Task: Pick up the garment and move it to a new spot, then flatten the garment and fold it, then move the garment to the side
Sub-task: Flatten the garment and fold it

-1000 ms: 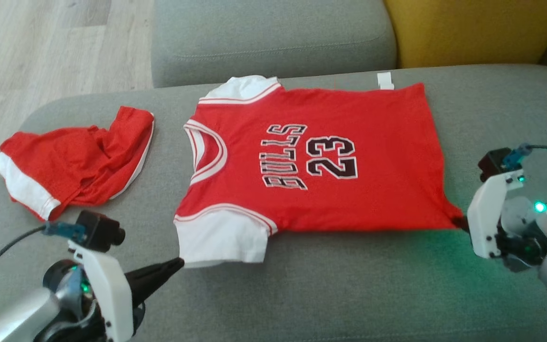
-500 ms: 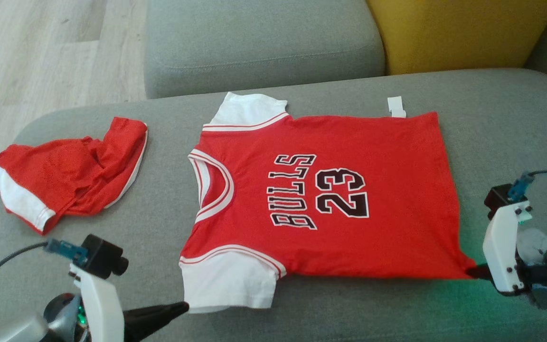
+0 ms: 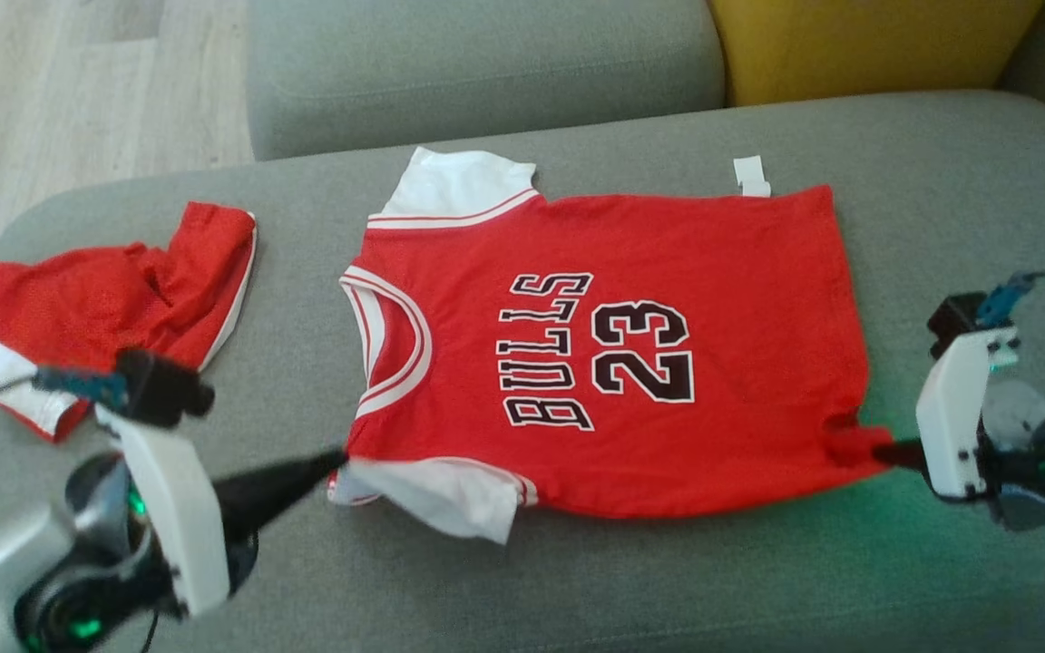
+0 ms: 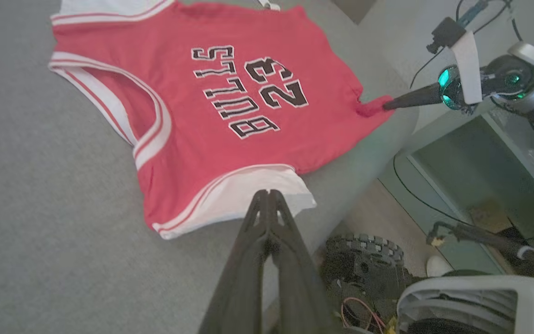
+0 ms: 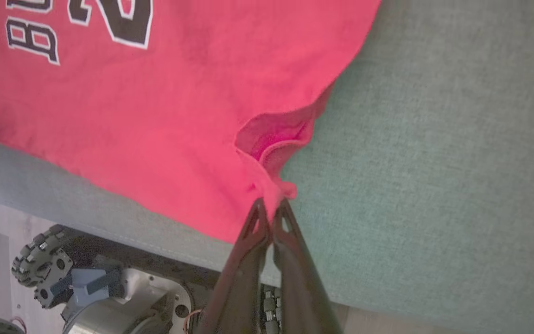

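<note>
Surface: a grey sofa seat (image 3: 668, 580) spans the head view, with wooden floor (image 3: 51, 82) at the upper left and a yellow cushion (image 3: 849, 45) at the upper right.
Jersey (image 3: 713, 272): red, spread face up in the centre of the frame, neck toward the left.
Shorts (image 3: 96, 290): a red heap at the left edge, apart from the jersey.
Left gripper (image 3: 332, 460): lower left, jaws closed on the edge of the white sleeve (image 3: 441, 494).
Right gripper (image 3: 885, 451): right edge, jaws pinched tight on the red hem corner (image 3: 854, 444).
Handling: likely light, thin and limp. It would sag between the two grips, so corners and hems look like the best holds.

Head view looks down on sofa (image 3: 577, 580); wrist views low, close; all share red jersey (image 3: 613, 345).
</note>
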Robot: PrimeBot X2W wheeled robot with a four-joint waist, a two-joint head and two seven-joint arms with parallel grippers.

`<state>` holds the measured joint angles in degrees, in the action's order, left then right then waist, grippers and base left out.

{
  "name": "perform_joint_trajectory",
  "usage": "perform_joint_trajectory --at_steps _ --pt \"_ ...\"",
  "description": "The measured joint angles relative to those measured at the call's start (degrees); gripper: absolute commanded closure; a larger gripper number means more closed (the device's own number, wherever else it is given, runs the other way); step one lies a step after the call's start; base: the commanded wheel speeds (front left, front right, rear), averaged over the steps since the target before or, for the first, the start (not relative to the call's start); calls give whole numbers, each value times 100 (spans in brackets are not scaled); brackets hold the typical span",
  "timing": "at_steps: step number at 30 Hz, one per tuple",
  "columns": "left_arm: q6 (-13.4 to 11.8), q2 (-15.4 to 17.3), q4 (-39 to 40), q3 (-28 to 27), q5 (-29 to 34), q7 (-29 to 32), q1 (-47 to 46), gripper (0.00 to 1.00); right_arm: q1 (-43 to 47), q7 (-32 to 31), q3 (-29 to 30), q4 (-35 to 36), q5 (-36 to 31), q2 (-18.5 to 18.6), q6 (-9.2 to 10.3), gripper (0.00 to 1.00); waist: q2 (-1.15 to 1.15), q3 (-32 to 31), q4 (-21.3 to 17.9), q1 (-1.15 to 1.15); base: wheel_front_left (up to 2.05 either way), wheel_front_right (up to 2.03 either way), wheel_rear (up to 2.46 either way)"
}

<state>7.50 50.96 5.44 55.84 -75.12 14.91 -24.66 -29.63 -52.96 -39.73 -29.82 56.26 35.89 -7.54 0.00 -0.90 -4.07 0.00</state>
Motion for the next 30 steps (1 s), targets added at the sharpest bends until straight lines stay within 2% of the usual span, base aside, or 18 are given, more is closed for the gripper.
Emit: perform_joint_trajectory --at_steps 16,24,30 --pt "0 -765 -1056 -113 205 -268 -1330 100 -864 326 531 -580 -594 -543 0 100 0 710 -152 1 0 0 0" --pt "0 -966 -1575 -62 253 -466 -1831 100 -1128 669 597 -775 -809 -719 0 100 0 1087 -267 1 0 0 0" --pt "0 -980 -1887 27 253 -676 -2081 100 -1240 867 654 -944 -899 -791 0 100 0 1231 -322 1 0 0 0"
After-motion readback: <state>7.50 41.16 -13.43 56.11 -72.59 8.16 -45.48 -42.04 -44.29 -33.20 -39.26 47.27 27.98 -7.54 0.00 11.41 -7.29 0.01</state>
